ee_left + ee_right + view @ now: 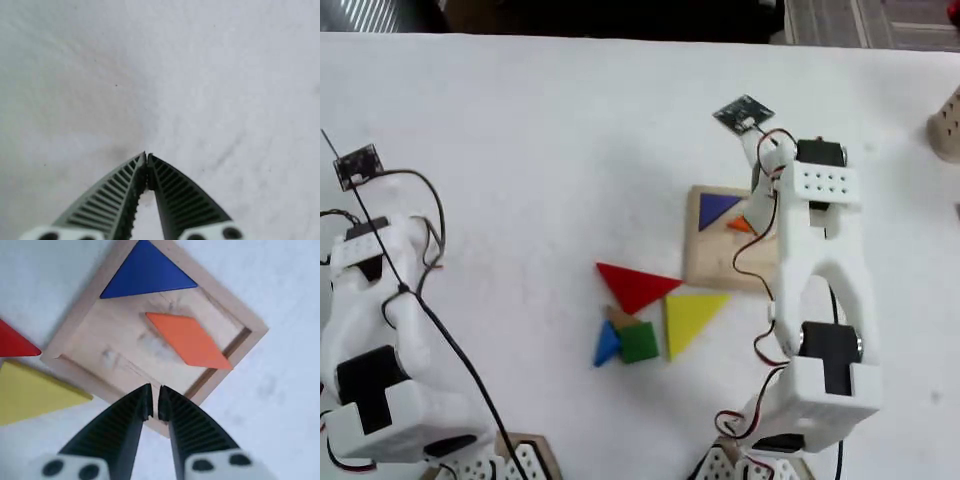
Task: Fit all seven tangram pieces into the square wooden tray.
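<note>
While two claws [147,172] [155,402] sit closed (empty), two pieces [150,272] [187,340] in tray [225,300], five outside.

The high view hangs fixed above the white tabletop [520,130] and looks down from well off, with both white robot arms entering from its near edge. The left wrist view sits just behind the left jaws and looks along them, close over bare tabletop. The right wrist view sits just behind the right jaws, steeply and closely above the square wooden tray [115,335] beyond their tips. It shares with the high view that tray, the blue triangle [145,270], the orange parallelogram [187,340], and the corners of the red triangle [15,342] and yellow triangle [30,395] beside the jaws.
</note>
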### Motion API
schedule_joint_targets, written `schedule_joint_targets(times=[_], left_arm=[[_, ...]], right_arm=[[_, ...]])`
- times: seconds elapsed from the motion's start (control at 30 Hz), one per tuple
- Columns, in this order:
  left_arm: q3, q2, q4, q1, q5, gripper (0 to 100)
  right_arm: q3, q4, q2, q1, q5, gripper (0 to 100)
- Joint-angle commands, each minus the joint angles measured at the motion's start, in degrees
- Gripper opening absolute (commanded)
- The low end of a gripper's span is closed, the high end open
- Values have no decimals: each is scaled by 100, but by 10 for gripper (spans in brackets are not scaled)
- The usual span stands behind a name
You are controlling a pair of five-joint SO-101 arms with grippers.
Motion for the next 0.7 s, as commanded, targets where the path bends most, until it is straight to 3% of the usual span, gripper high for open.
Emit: schedule_joint_targets(times=[0.0, 0.13, 0.27, 0.47, 0.67], left_arm=[[-211, -13, 0, -22, -123, 24], [-211, -13, 9, -13, -281, 24], [-211, -13, 9, -13, -290, 24], [-211, -13, 26, -13, -299, 24], [-211, -13, 70, -13, -299, 24]], right_arm=[[396, 13, -312, 4, -1178, 16], [914, -338, -453, -119, -2145, 16], [1644, -1121, -743, -75, -2567, 16], [2945, -2378, -1288, -40, -2840, 16], [3103, -2642, -1473, 163, -2875, 16]])
